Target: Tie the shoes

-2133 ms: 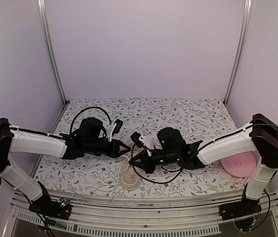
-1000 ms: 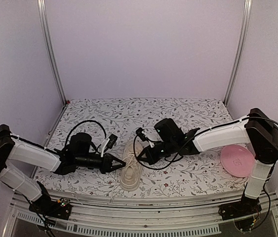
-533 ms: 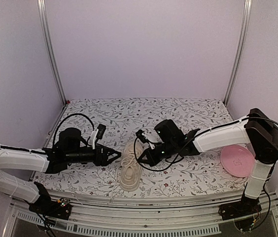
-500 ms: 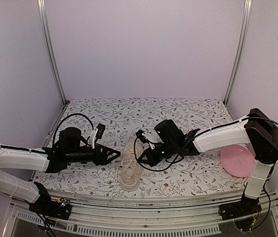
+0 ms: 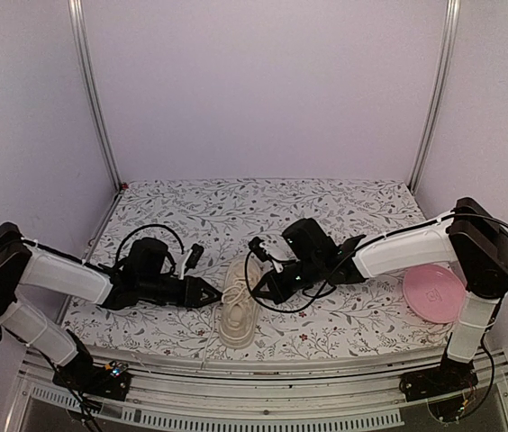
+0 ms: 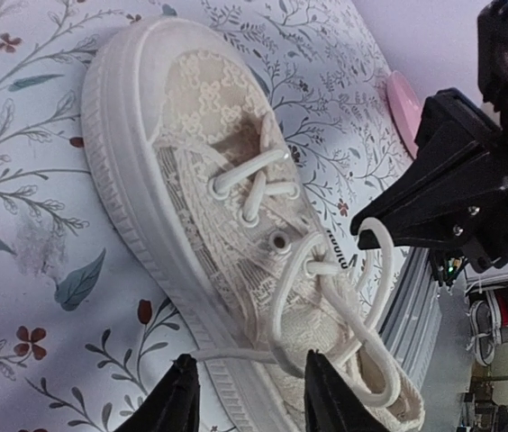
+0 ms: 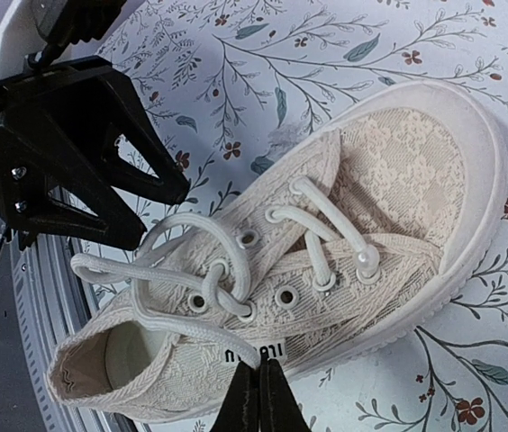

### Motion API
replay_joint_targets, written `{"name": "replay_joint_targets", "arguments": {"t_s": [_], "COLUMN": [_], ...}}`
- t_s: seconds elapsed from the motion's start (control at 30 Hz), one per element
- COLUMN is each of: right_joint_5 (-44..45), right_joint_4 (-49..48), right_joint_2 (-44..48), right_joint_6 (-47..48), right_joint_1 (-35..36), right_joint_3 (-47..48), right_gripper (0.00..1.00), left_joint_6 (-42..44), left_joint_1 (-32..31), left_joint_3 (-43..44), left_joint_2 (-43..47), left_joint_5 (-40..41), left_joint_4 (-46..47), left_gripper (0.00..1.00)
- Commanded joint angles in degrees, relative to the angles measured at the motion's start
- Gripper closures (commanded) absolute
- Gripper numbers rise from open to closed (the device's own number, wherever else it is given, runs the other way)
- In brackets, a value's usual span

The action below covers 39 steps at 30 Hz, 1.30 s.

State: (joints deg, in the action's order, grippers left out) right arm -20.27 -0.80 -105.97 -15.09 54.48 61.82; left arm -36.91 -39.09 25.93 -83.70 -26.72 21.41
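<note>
Sneaker (image 5: 236, 310) mid-tying: right claw (image 7: 257, 369) pinches one lace (image 7: 175, 321); left claw (image 6: 247, 378), spread, should next close on the loose strand.

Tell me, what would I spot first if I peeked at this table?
A cream lace-patterned low-top sneaker lies near the front edge of the flowery tablecloth, its white lace loose and untied. The right gripper is pinched shut on that lace from one side, and the left gripper hangs open by the sole on the other. A round pink plate sits at the far right.
</note>
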Motion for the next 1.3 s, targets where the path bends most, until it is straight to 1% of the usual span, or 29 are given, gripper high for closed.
{"name": "replay_joint_targets", "arguments": {"t_s": [0.0,0.1,0.2,0.3,0.43,0.47,0.7,0.87,0.97,1.27], "right_joint_5": [0.15,0.15,0.15,0.31,1.19,1.61,2.4,2.53,2.22,1.43], "right_joint_4": [0.53,0.54,0.6,0.93,2.26,2.76,4.18,5.02,5.38,6.75], "right_joint_2": [0.88,0.87,0.93,0.93,0.83,0.75,-0.34,-2.19,-3.47,-7.01], "right_joint_6": [0.99,1.12,1.2,1.29,1.72,1.94,2.27,1.88,1.91,1.5], "right_joint_1": [0.3,0.35,0.31,0.31,0.6,0.72,1.32,1.26,1.42,2.67], "right_joint_3": [-0.48,-0.39,-0.28,0.15,1.29,1.69,4.91,7.08,10.24,13.23], "right_gripper": [0.98,0.98,0.98,0.98,0.98,0.98,0.98,0.98,0.98,0.98], "left_joint_6": [-1.46,-1.39,-1.39,-1.97,-2.48,-2.43,0.24,2.81,3.61,3.81], "left_joint_1": [0.51,0.59,0.51,0.51,0.55,0.51,0.63,0.7,0.73,0.72], "left_joint_3": [1.48,1.87,2.18,2.29,2.52,2.58,4.91,6.96,7.96,7.2], "left_joint_2": [-1.86,-2.92,-4.32,-5.62,-7.04,-7.16,-7.7,-8.95,-10.01,-9.99], "left_joint_5": [-3.15,-3.63,-4.49,-5.38,-5.9,-5.66,-4.24,-5.3,-6.15,-6.11], "left_joint_4": [4.88,5.22,6.03,7.83,10.56,11.17,11.49,10.4,9.77,10.51], "left_gripper": [0.59,0.58,0.64,0.74,0.96,1.0,1.0,1.0,1.0,1.0]}}
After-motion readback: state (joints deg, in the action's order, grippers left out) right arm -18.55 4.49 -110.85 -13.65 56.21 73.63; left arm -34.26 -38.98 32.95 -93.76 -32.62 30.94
